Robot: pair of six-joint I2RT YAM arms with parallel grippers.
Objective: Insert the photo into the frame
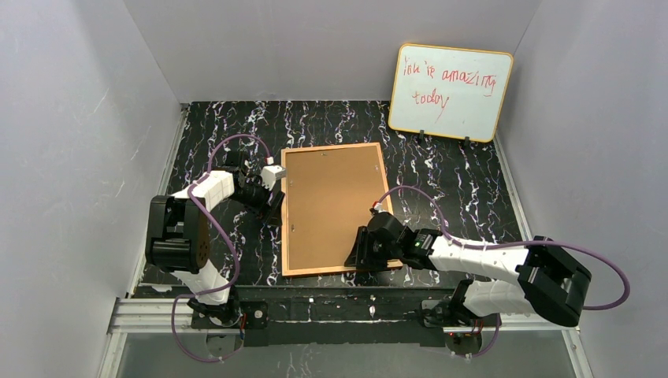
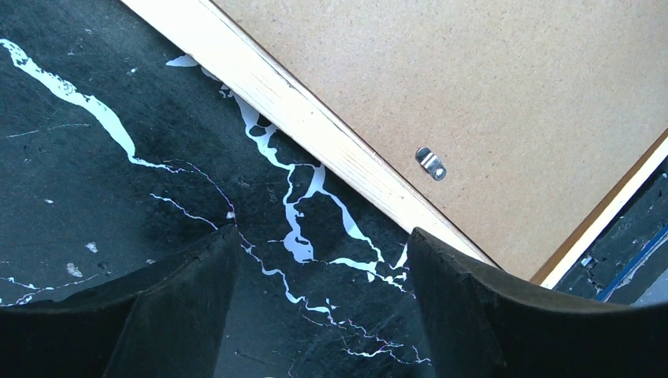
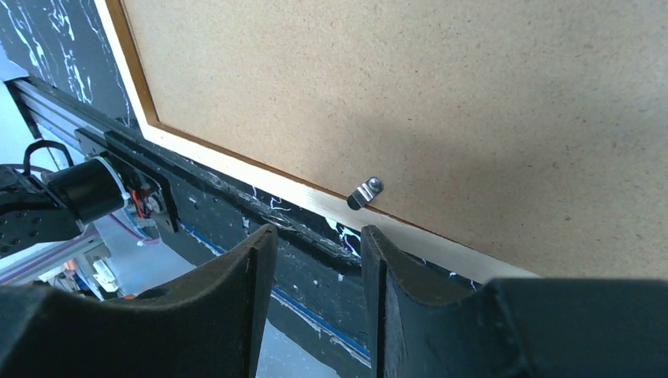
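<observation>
The frame [image 1: 331, 206] lies face down on the black marbled table, its plain brown board back up. The photo is out of view. My left gripper [image 1: 274, 211] is open and empty, low over the table just beside the frame's left edge; the left wrist view shows the pale wooden edge [image 2: 315, 126] and a small metal clip [image 2: 431, 163] beyond my gripper [image 2: 319, 244]. My right gripper [image 1: 356, 257] is open and empty at the frame's near right corner. In the right wrist view my gripper [image 3: 315, 236] sits just below the frame's near edge [image 3: 441, 102], close to a metal clip [image 3: 364, 193].
A yellow-edged whiteboard [image 1: 449, 92] with red handwriting leans against the back wall at the right. Grey walls enclose the table on three sides. The metal rail [image 1: 339, 311] with the arm bases runs along the near edge.
</observation>
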